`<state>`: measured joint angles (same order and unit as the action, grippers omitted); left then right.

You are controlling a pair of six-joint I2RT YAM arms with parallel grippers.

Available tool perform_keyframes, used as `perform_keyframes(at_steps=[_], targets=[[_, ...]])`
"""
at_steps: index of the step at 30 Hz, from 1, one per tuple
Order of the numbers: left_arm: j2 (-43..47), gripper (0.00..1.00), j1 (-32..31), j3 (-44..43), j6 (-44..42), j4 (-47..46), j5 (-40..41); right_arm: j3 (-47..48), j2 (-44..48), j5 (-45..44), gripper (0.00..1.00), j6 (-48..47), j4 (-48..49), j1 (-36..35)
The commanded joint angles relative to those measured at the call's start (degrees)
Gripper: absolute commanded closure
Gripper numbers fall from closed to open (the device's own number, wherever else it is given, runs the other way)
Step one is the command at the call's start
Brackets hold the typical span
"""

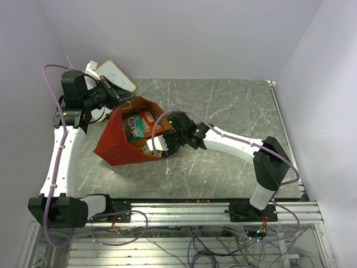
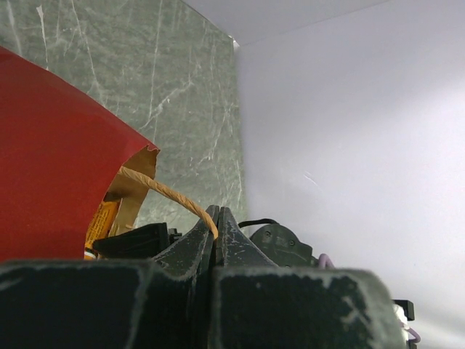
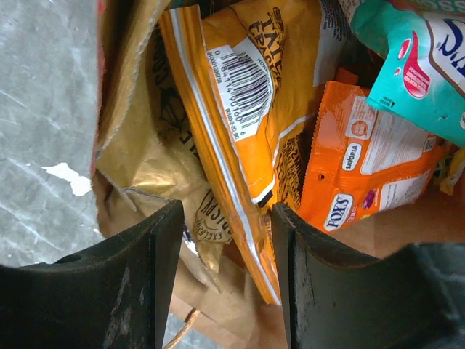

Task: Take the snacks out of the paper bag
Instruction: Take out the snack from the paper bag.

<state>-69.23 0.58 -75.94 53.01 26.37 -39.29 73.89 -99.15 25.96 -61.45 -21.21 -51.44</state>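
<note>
Red paper bag (image 1: 114,142) by left edge of table (image 1: 234,111), handle (image 2: 171,193) pinched by left gripper (image 2: 216,218), yellow packet (image 3: 240,94) straddled by half-parted right gripper (image 3: 227,207)

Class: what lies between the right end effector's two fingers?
In the right wrist view, a crumpled tan packet and a yellow packet's lower edge lie between the fingers of the right end effector.

A grey table (image 1: 234,106) held two things.
The red paper bag (image 1: 111,145) lay open; a whiteboard (image 1: 118,75) sat just behind the bag.
</note>
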Motion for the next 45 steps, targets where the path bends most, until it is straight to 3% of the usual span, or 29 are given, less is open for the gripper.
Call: perform_keyframes(at_steps=[1, 11, 17, 21, 29, 45], targets=[[1.4, 0.93, 0.2, -0.4, 0.4, -1.4, -2.4, 0.0, -2.0, -0.5, 0.48, -2.4, 3.6, -0.1], [1.5, 0.93, 0.2, -0.1, 0.7, -0.3, -2.3, 0.0, -5.4, -4.6, 0.56, -1.2, 10.9, -0.6], [2.1, 0.93, 0.2, -0.2, 0.8, 0.0, -1.7, -0.5, -2.7, -4.1, 0.87, 1.7, 12.3, -0.6], [2.2, 0.93, 0.2, -0.6, 0.1, 1.0, -0.1, -1.8, 0.0, -3.4, 1.00, 4.7, 13.3, -0.6], [0.5, 0.93, 0.2, -5.2, -3.0, 4.4, 1.1, -0.9, 5.2, -2.8, 1.00, 13.2, 14.5, 0.3], [-1.2, 0.93, 0.6, -9.0, -5.4, 10.8, 4.6, 13.9, 12.0, -2.6, 1.00, 24.1, -0.7, 0.6]])
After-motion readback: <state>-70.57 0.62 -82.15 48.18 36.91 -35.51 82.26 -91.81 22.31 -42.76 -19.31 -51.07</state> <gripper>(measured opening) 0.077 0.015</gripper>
